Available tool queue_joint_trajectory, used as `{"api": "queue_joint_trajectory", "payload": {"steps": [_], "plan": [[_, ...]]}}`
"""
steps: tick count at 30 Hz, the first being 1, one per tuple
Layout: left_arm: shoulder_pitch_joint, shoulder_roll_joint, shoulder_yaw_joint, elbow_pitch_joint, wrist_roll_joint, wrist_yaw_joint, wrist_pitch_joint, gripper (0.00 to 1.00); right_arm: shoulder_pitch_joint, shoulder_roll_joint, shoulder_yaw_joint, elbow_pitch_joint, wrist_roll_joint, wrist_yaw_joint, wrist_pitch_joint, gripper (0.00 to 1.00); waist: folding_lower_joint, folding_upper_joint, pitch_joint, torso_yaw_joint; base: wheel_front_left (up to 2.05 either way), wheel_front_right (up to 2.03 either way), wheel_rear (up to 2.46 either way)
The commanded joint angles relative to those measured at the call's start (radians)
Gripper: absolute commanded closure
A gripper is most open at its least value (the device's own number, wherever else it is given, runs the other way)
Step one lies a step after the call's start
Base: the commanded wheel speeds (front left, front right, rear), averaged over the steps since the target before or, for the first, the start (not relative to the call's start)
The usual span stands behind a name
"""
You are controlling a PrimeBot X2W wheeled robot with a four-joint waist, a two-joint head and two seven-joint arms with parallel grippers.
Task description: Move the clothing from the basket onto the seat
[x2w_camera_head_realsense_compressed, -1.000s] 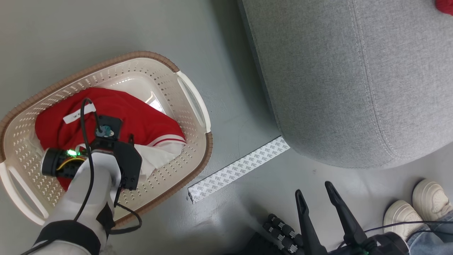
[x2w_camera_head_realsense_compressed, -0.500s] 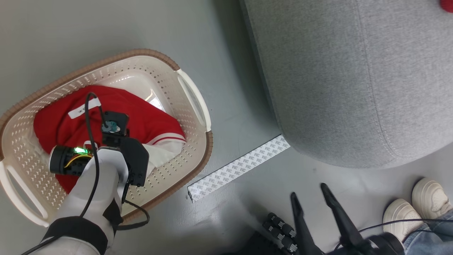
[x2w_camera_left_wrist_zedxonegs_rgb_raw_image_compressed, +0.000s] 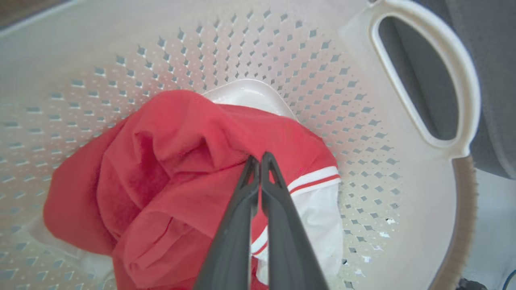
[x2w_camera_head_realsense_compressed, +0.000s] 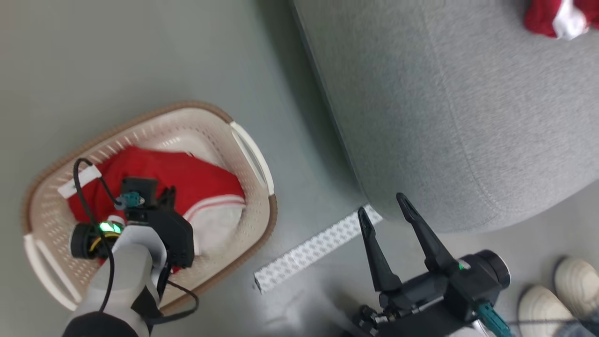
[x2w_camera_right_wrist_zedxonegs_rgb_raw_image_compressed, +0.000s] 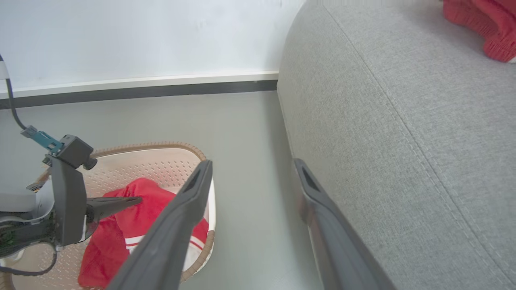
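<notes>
Left arm: my pale forearm enters the head view at 7 o'clock and leans over the basket. The wrist is tipped down, with the fingers aimed toward 1 o'clock into the hollow.
Left gripper: my jaws are shut at the tips, with a narrow gap further back, and the tips pinch a raised fold of the clothing.
Clothing: red cloth with white stripes, heaped inside the basket. Its folds draw toward my fingertips, and a white part lies at 4 o'clock of the tips in the left wrist view.
Basket: cream with a brown rim, standing on the floor at 8 o'clock in the head view. It is near the seat, with bare floor between them.
Seat: a grey cushion lying from 12 to 3 o'clock in the head view.
Other red garment: red and white, lying on the seat at 1 o'clock.
Right arm: it comes in at 5 o'clock over the floor, fingers pointing toward 12 o'clock.
Right gripper: my jaws are spread wide with nothing between them. The tips are near the seat's lower edge.
Tape strip: white and patterned, flat on the floor between the basket and my right gripper.
Shoes: a person's pale pair at 4 o'clock.
</notes>
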Motion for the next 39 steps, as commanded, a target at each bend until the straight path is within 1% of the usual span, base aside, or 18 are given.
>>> {"api": "queue_joint_trajectory", "payload": {"steps": [1,4,6,9,10,11,12,15,19,22,25,28,31,39], "plan": [[0.032,-0.005,0.004,-0.003,-0.020,-0.013,-0.010,1.00,-0.021,-0.001,-0.005,0.027,-0.010,-0.001,0.006,0.00,0.0000,0.0000,-0.148,0.073,0.00,0.00,0.00],[0.068,-0.012,0.006,-0.014,-0.037,-0.036,-0.018,1.00,-0.050,-0.001,0.002,0.073,-0.015,-0.001,0.019,0.00,0.0000,0.0000,-0.234,0.094,0.00,0.00,0.00],[0.099,-0.017,0.005,-0.024,-0.056,-0.060,-0.024,1.00,-0.048,-0.001,0.012,0.107,-0.023,-0.001,0.030,0.00,0.0000,0.0000,-0.306,0.113,0.00,0.00,0.00],[0.147,-0.021,-0.011,-0.055,-0.093,-0.092,-0.004,1.00,-0.031,-0.012,0.021,0.139,-0.023,-0.001,0.052,0.00,0.0000,0.0000,-0.411,0.148,0.00,0.00,0.00],[0.163,-0.022,-0.027,-0.079,-0.101,-0.101,0.002,1.00,-0.029,-0.018,0.022,0.146,-0.020,-0.001,0.060,0.00,0.0000,0.0000,-0.440,0.161,0.00,0.00,0.00],[0.163,-0.022,-0.027,-0.079,-0.101,-0.101,0.002,1.00,-0.029,-0.018,0.022,0.146,-0.020,-0.001,0.060,0.00,0.0000,0.0000,-0.440,0.161,0.00,0.00,0.00],[0.208,-0.021,-0.056,-0.131,-0.138,-0.112,0.019,1.00,-0.015,-0.033,0.027,0.157,-0.015,-0.001,0.081,0.00,0.0000,0.0000,-0.501,0.186,0.00,0.00,0.00],[0.259,-0.020,-0.102,-0.224,-0.184,-0.112,0.041,1.00,0.001,-0.052,0.032,0.158,-0.006,-0.001,0.115,0.00,0.0000,0.0000,-0.576,0.221,0.00,0.00,0.00],[0.309,-0.020,-0.159,-0.350,-0.238,-0.085,0.067,1.00,0.026,-0.067,0.016,0.138,0.002,-0.001,0.146,0.00,0.0000,0.0000,-0.657,0.282,0.00,0.00,0.00],[0.346,-0.020,-0.186,-0.435,-0.279,-0.059,0.084,1.00,0.052,-0.076,0.015,0.124,0.010,-0.001,0.163,0.00,0.0000,0.0000,-0.720,0.321,0.00,0.00,0.00],[0.363,-0.020,-0.206,-0.508,-0.296,-0.039,0.110,1.00,0.078,-0.080,0.013,0.112,0.019,-0.001,0.182,0.00,0.0000,0.0000,-0.768,0.354,0.00,0.00,0.00],[0.364,-0.018,-0.213,-0.580,-0.296,-0.024,0.130,1.00,0.098,-0.077,0.013,0.097,0.022,-0.001,0.190,0.00,0.0000,0.0000,-0.797,0.382,0.00,0.00,0.00],[0.362,-0.004,-0.220,-0.649,-0.291,-0.015,0.153,1.00,0.114,-0.069,0.014,0.093,0.023,-0.001,0.193,0.00,0.0000,0.0000,-0.824,0.405,0.00,0.00,0.00],[0.354,0.034,-0.229,-0.806,-0.276,0.018,0.212,1.00,0.126,-0.059,0.036,0.096,0.028,-0.001,0.195,0.00,0.0000,0.0000,-0.874,0.445,0.00,0.00,0.00]]}}
